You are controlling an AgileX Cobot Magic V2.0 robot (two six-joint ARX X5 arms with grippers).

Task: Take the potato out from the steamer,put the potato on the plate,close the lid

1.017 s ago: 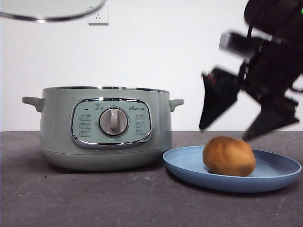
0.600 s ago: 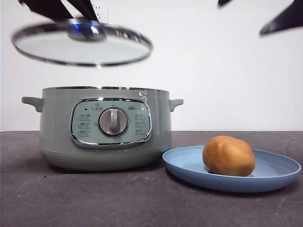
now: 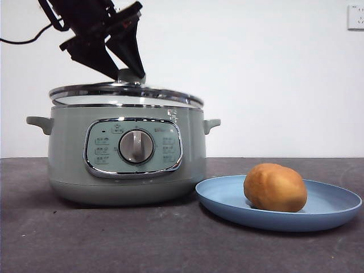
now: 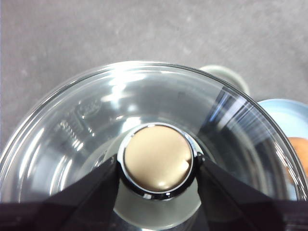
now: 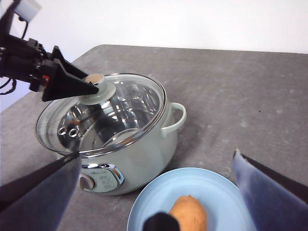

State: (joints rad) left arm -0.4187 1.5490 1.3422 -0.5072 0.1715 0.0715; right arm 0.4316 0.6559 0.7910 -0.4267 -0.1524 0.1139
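Left gripper (image 4: pixel 157 168) pinches the knob of the lid (image 3: pixel 122 94), which sits slightly tilted, not yet flat, directly above the steamer (image 3: pixel 125 153). Right gripper (image 5: pixel 154 192), jaws spread, waits above the plate (image 3: pixel 227 199) holding the potato (image 3: pixel 275 187) beside the steamer.

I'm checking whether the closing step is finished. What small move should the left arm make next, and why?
Probably lower the lid the last bit onto the rim and level it, then open the left gripper and lift away. Its jaws sit on either side of the lid knob, and the lid is still held just above the steamer rim, slightly tilted in the front view, so a small downward ease first may help. The potato already lies on the plate.
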